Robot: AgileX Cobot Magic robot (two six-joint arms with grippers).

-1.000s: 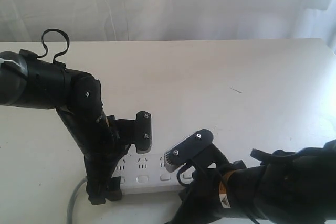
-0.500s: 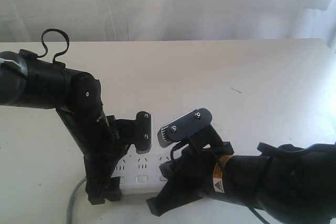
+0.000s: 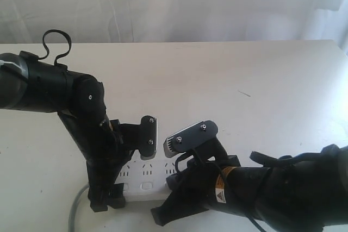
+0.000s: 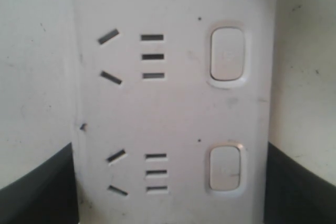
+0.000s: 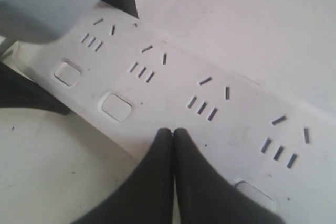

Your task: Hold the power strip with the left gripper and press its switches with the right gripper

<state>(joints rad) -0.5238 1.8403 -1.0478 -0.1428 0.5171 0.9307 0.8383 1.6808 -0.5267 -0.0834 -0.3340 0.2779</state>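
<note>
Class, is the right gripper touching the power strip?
Cannot tell: the right wrist view shows the right gripper shut over the power strip, but not whether its tips rest on it.

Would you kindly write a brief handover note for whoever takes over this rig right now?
Left gripper: jaws against both long edges of the power strip, holding it flat on the table.
Right gripper: jaws shut, tip down in the row of switches, covering one; contact unclear.
Done: strip held.
Left: press the switches; which ones are already pressed cannot be told.
</note>
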